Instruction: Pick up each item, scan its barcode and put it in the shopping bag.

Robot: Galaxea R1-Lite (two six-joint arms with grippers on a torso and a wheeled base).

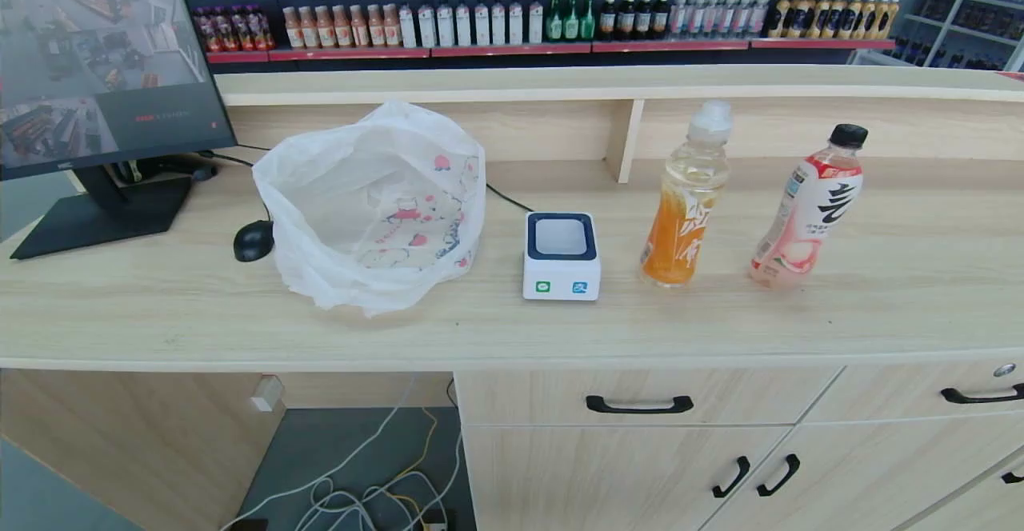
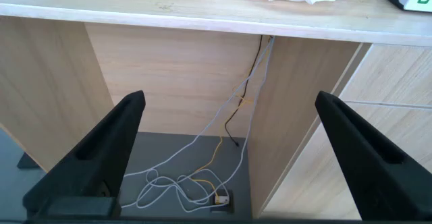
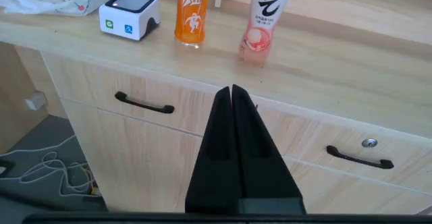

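Observation:
Two drinks stand upright on the wooden counter [image 1: 496, 323]: an orange-labelled bottle [image 1: 684, 199] with a white cap and, to its right, a pink-labelled bottle [image 1: 808, 211] with a black cap. Left of them sits the white barcode scanner [image 1: 561, 256]. Further left, the white plastic shopping bag [image 1: 372, 203] stands open. My left gripper [image 2: 226, 150] is open, held just above counter height in front of the knee space. My right gripper [image 3: 231, 99] is shut on nothing, above counter height in front of the counter, with the orange bottle [image 3: 192, 11], pink bottle [image 3: 263, 21] and scanner [image 3: 129, 13] beyond it.
A monitor [image 1: 100, 59] on a black stand occupies the counter's far left, with a black mouse [image 1: 254, 240] beside the bag. A raised shelf with a divider [image 1: 624, 139] runs along the back. Drawers with black handles [image 1: 638, 405] sit below; cables [image 2: 202, 183] lie on the floor.

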